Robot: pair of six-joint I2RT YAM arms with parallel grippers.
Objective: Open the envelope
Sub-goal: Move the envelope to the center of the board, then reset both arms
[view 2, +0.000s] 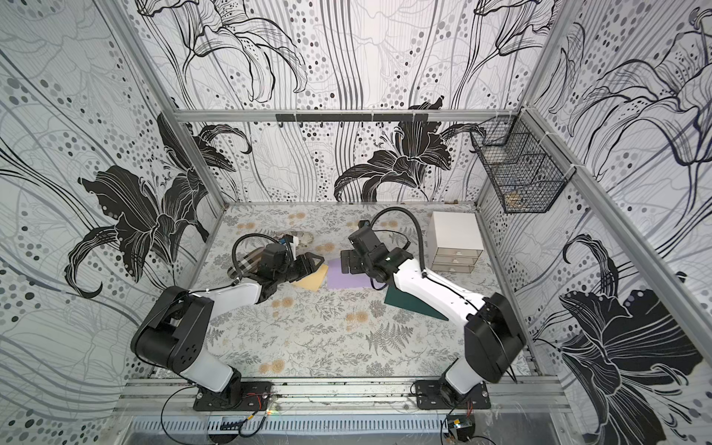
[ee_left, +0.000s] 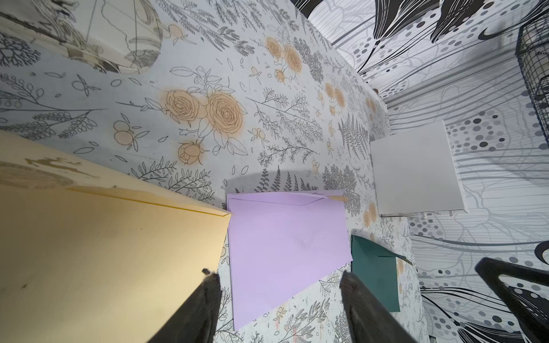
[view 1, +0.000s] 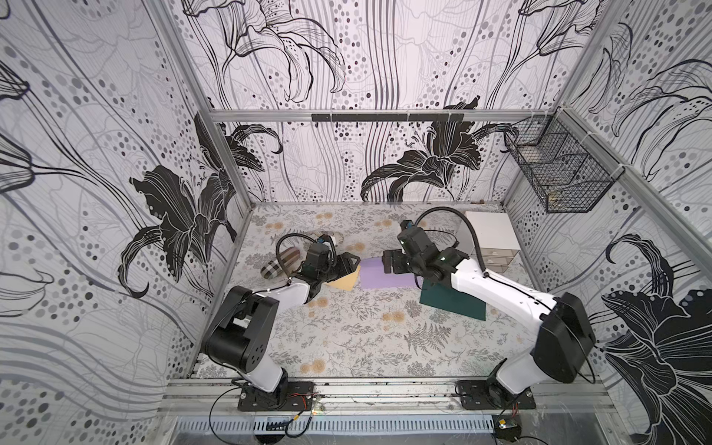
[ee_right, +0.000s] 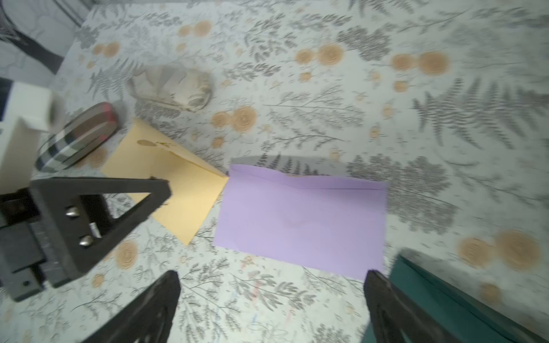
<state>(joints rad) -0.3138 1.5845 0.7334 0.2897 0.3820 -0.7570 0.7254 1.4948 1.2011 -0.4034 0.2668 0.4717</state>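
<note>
The lilac envelope (ee_right: 300, 219) lies flat mid-bench, flap side up, flap edge smooth, between a yellow envelope (ee_right: 178, 190) and a green envelope (ee_left: 374, 273). Left claw (ee_left: 280, 276) and right claw (ee_right: 273, 276) hang above it, jaws apart, empty. Only the wrist views show the flap line; in both top views the right arm covers part of it
</note>
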